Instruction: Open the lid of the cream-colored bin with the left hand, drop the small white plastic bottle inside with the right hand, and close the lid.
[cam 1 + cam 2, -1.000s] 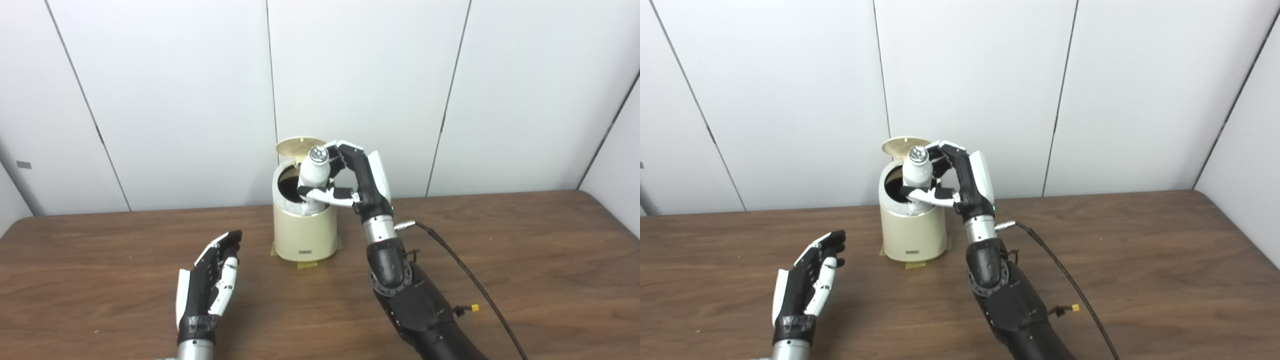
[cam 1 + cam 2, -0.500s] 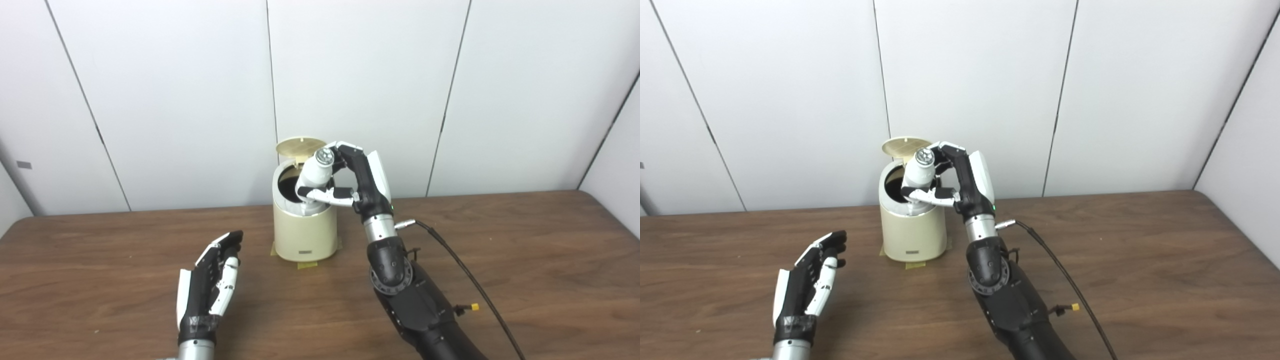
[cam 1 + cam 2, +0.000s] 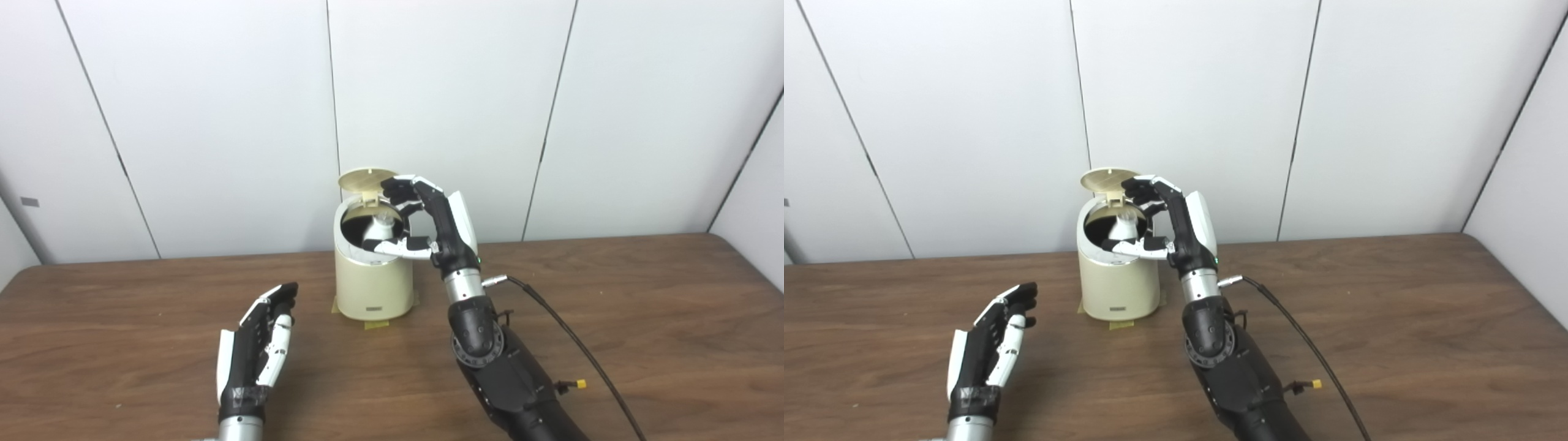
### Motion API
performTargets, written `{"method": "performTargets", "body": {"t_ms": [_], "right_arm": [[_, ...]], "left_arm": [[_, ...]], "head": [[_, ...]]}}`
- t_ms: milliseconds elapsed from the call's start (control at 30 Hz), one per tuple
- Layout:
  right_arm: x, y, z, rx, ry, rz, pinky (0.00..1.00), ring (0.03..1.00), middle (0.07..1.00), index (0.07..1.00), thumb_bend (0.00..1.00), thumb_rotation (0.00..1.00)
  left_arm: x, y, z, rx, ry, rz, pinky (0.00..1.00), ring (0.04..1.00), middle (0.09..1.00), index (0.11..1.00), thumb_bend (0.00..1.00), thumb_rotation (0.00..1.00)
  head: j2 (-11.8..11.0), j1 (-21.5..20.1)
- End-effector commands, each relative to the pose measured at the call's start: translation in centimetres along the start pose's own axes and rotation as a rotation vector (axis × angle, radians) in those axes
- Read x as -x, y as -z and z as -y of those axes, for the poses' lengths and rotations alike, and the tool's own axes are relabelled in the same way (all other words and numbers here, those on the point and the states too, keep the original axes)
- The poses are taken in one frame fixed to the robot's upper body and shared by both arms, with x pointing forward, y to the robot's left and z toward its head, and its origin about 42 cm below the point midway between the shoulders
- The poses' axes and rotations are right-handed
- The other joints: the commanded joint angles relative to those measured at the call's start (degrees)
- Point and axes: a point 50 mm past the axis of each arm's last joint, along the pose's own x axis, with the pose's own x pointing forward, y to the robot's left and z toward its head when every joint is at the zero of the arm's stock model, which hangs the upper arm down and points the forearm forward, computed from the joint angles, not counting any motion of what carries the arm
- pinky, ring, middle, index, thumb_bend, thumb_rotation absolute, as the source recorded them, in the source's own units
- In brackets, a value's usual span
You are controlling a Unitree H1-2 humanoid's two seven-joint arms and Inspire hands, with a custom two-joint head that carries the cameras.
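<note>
- Left eye view: right hand [image 3: 429, 223] over the bin [image 3: 373, 278] mouth, fingers spread, grasping nothing.
- Bottle [image 3: 378, 229] just behind its thumb, down inside the opening, tilted, only partly visible.
- Lid [image 3: 366, 179] stands up behind the fingertips.
- Best move, imo: lift right hand up & back toward its own side w/o clipping the lid.
- Left hand [image 3: 260, 349] rests unclenched, empty, near the bin; it should push the lid down after.

You face a wall of white panels [image 3: 441, 110] split by thin dark vertical seams. It meets a second white wall [image 3: 759, 202] at the right. Below them a dark brown wood-grain table [image 3: 643, 306] fills your view, evenly lit.
</note>
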Motion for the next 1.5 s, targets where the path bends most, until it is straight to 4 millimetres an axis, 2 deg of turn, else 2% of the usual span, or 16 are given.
{"method": "performTargets", "body": {"t_ms": [0,400,533,667,767,900,967,1000,1067,1300,1467], "right_arm": [[-2.1,-2.1,0.5,-0.016,0.032,0.077,0.53,0.632,0.644,0.657,0.89,0.05],[-1.7,-2.0,0.8,-0.056,0.071,0.08,0.52,0.619,0.635,0.645,0.89,0.06],[-1.0,-1.9,1.6,-0.104,0.13,0.091,0.48,0.57,0.587,0.59,0.83,0.11],[0.0,-2.1,2.4,-0.165,0.197,0.116,0.5,0.545,0.553,0.558,0.81,0.17],[0.6,-2.2,3.1,-0.209,0.255,0.119,0.51,0.565,0.588,0.577,0.82,0.19],[1.9,-2.9,4.7,-0.241,0.325,0.149,0.51,0.566,0.597,0.6,0.79,0.24],[2.7,-2.9,5.5,-0.263,0.331,0.155,0.51,0.569,0.6,0.605,0.71,0.26],[3.2,-2.8,5.8,-0.267,0.334,0.154,0.5,0.565,0.596,0.55,0.61,0.21],[4.3,-2.4,6.3,-0.269,0.336,0.145,0.5,0.559,0.59,0.505,0.52,0.17],[8.1,-0.1,7.6,-0.276,0.323,0.062,0.58,0.603,0.612,0.496,0.49,0.16],[10.2,1.1,8.5,-0.271,0.267,0.012,0.54,0.618,0.649,0.496,0.49,0.15]], "left_arm": [[0.6,0.1,0.5,-0.01,-0.001,0.008,0.72,0.798,0.802,0.784,0.19,0.67],[0.6,0.1,0.4,-0.007,0.002,0.005,0.72,0.8,0.806,0.787,0.2,0.67],[0.6,0.0,0.4,-0.01,0.004,0.009,0.72,0.801,0.807,0.789,0.2,0.67],[0.6,0.1,0.3,-0.008,0.001,0.009,0.71,0.795,0.802,0.787,0.19,0.65],[0.6,0.1,0.2,-0.003,0.002,0.004,0.71,0.792,0.803,0.788,0.19,0.65],[0.6,0.1,0.1,0.0,0.004,0.003,0.72,0.798,0.809,0.792,0.19,0.66],[0.6,0.1,0.1,0.002,0.005,0.005,0.72,0.795,0.807,0.79,0.18,0.65],[0.5,0.2,0.1,-0.002,0.005,0.007,0.72,0.793,0.805,0.789,0.18,0.64],[0.5,0.2,0.0,-0.009,0.007,0.006,0.72,0.797,0.807,0.791,0.18,0.65],[0.5,0.3,0.0,-0.008,0.009,-0.002,0.74,0.809,0.812,0.793,0.19,0.68],[0.4,0.4,-0.1,-0.011,0.006,0.01,0.72,0.799,0.803,0.783,0.18,0.66]], "head": [[0.02,-0.08],[0.2,-0.05],[0.19,-0.04],[0.17,-0.16],[0.12,-0.25],[0.1,-0.46],[-0.05,-0.55],[-0.04,-0.55],[-0.05,-0.54],[-0.3,-0.59],[-0.08,-0.94]]}}
